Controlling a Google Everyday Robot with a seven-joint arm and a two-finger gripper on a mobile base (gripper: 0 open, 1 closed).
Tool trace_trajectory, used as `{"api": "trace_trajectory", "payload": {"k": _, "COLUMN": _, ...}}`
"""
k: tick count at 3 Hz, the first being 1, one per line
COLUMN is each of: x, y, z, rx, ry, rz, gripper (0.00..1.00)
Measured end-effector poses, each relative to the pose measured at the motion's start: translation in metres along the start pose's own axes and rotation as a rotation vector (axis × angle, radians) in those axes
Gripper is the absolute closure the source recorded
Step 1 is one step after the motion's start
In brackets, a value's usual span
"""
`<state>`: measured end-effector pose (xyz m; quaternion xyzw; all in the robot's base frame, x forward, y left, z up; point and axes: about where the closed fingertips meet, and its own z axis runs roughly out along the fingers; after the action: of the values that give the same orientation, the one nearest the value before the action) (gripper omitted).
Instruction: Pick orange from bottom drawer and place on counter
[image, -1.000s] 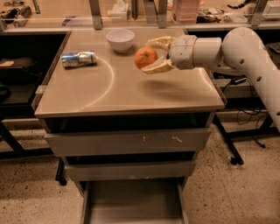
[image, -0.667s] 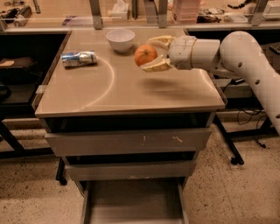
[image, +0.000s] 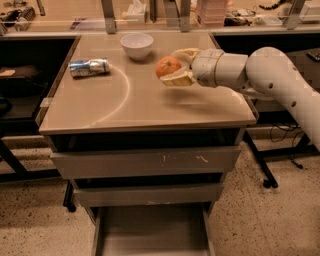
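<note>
My gripper (image: 175, 67) reaches in from the right on a white arm and is shut on the orange (image: 167, 66), a small round glossy fruit held between the cream fingers above the counter (image: 125, 102), right of its middle. The counter is a glossy beige top with a faint curved arc mark. The bottom drawer (image: 150, 235) stands pulled open at the foot of the cabinet, a shallow grey tray with a bare floor.
A white bowl (image: 137, 46) stands at the back of the counter. A crushed silver-blue can (image: 89, 67) lies at the back left. Two closed grey drawers (image: 145, 162) sit under the top. A cluttered workbench (image: 210, 12) runs behind.
The gripper with the orange has stayed almost in place above the counter, shifting only slightly.
</note>
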<state>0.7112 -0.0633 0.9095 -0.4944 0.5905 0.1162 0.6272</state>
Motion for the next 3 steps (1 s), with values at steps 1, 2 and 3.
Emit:
{"api": "trace_trajectory", "payload": {"k": 1, "x": 0.018, "y": 0.006, "z": 0.000, "rx": -0.002, "ry": 0.070, "rz": 0.074, "gripper": 1.00}}
{"api": "trace_trajectory", "payload": {"k": 2, "x": 0.036, "y": 0.012, "z": -0.001, "rx": -0.026, "ry": 0.138, "rz": 0.124, "gripper": 1.00}}
{"api": "trace_trajectory", "payload": {"k": 3, "x": 0.058, "y": 0.020, "z": -0.005, "rx": -0.049, "ry": 0.196, "rz": 0.167, "gripper": 1.00}}
